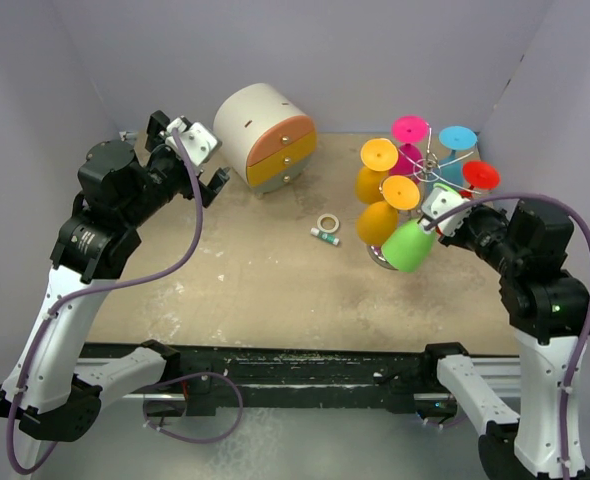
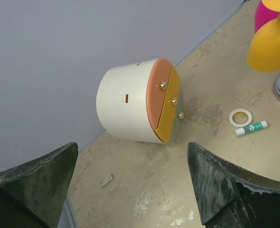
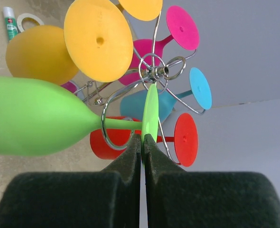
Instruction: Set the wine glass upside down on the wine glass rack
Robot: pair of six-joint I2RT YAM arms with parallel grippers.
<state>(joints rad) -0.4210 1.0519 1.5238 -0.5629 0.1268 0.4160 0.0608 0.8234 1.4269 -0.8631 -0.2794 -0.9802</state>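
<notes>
My right gripper is shut on the rim of the flat foot of a green wine glass. The glass lies tilted, its bowl pointing down and away from the gripper. Its stem sits inside a curled arm of the chrome wine glass rack. Yellow, pink, blue and red glasses hang upside down on the other arms. Far to the left, my left gripper is open and empty above the table, facing a round cabinet.
A round white cabinet with orange and yellow drawers stands at the back left. A tape ring and a glue stick lie mid-table, left of the rack. Grey walls enclose the table.
</notes>
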